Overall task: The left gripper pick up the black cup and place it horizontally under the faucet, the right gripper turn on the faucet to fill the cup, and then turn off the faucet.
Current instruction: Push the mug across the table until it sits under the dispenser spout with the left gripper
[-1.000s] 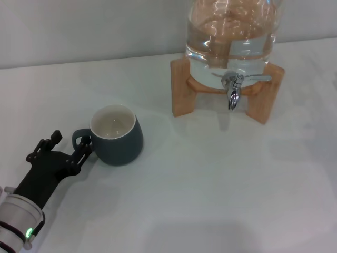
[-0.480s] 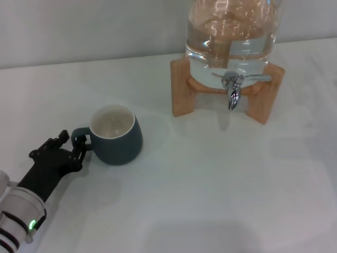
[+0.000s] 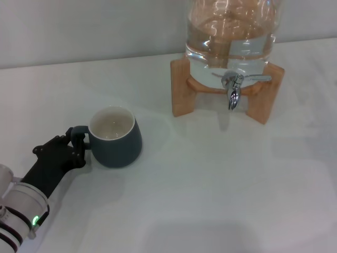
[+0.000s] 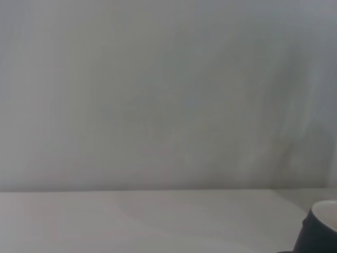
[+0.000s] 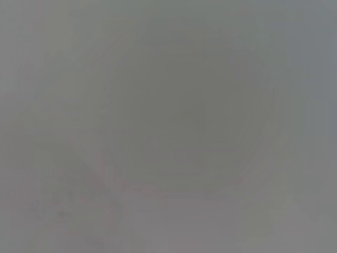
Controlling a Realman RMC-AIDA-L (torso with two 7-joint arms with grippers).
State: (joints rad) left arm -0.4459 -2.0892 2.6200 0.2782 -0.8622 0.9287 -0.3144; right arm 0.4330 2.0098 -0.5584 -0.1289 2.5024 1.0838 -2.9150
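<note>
The dark blue-grey cup (image 3: 117,138) stands upright on the white table (image 3: 210,174), left of centre in the head view, cream inside showing and loop handle (image 3: 79,135) pointing left. My left gripper (image 3: 75,145) reaches in from the lower left, its black fingers closed around that handle. A sliver of the cup (image 4: 320,231) shows in the left wrist view. The chrome faucet (image 3: 232,87) sticks out of the jar at the back right, spout down, lever lying flat to the right. My right gripper is out of view; its wrist view shows only grey blur.
A large glass jar of water (image 3: 230,37) rests on a wooden stand (image 3: 182,90) at the back right. Below the faucet, between the stand's legs, lies bare table. A grey wall runs behind.
My left gripper has pushed forward to the cup's handle and its fingers have drawn together around it. The cup has barely shifted.
</note>
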